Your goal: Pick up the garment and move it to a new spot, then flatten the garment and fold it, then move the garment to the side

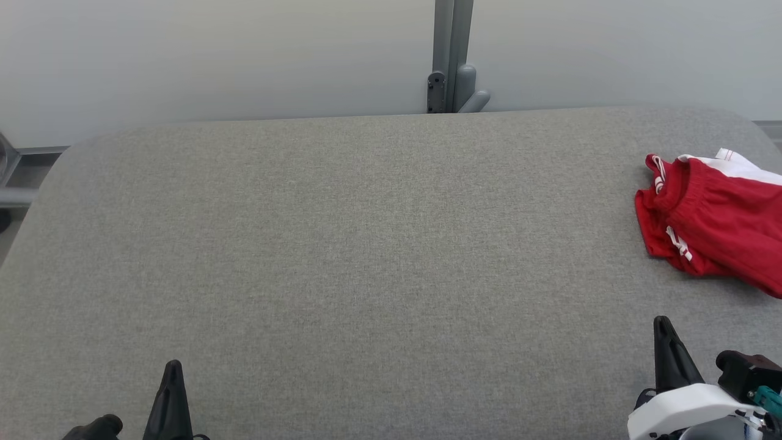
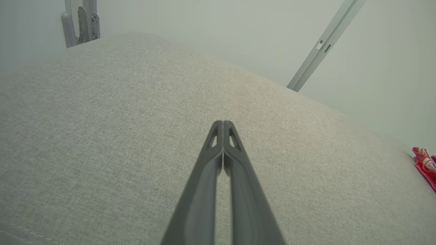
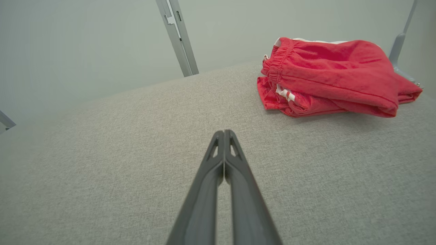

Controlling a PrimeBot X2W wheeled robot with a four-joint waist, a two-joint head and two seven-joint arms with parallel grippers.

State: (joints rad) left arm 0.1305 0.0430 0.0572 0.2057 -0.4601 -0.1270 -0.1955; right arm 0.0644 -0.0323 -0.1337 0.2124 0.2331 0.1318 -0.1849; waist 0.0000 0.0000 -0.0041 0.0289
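The garment (image 1: 718,223) is a pair of red shorts with white trim and a white drawstring, lying folded at the far right of the grey fabric table (image 1: 366,244), partly cut off by the head view's edge. The right wrist view shows the garment (image 3: 333,75) ahead and to the right of my right gripper (image 3: 223,131), whose fingers are pressed together with nothing between them. That right gripper (image 1: 663,321) sits at the lower right, a short way in front of the shorts. My left gripper (image 1: 173,364) rests at the lower left, far from them, its tips (image 2: 223,121) closed and holding nothing.
A grey post with a bracket (image 1: 451,61) stands behind the table's back edge against a pale wall. A sliver of the garment (image 2: 425,166) shows at the right edge of the left wrist view. The table's rounded corners fall away at left and right.
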